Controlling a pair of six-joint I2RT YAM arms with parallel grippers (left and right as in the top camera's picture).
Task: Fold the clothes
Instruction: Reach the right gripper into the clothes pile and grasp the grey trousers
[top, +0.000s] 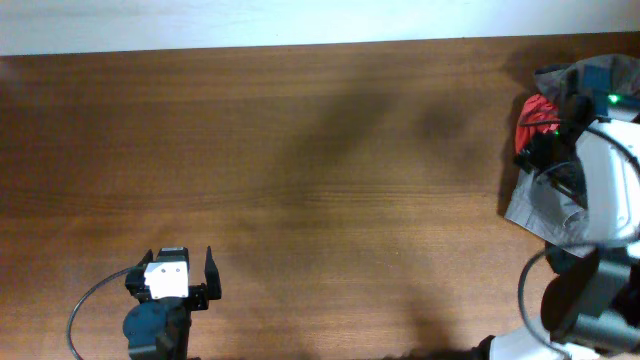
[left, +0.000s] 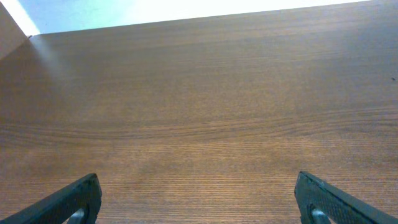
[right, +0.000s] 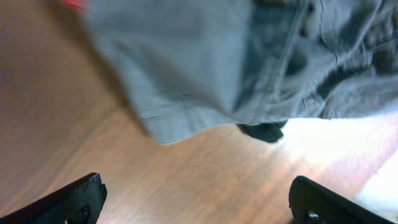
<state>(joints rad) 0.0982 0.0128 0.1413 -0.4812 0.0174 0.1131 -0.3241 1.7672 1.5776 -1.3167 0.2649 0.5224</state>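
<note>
Holds left pincer (top: 180, 262) spread wide above bench (top: 300, 150); holds right pincer (right: 196, 183) spread too, well above bench, just beside grey clothes (right: 205, 62) heaped at right edge.

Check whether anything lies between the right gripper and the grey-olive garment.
Nothing visible does. The right gripper stands open, and only bare table lies between it and the grey-olive garment. A black piece pokes out from under the hem, at the cloth's edge rather than in the path.
</note>
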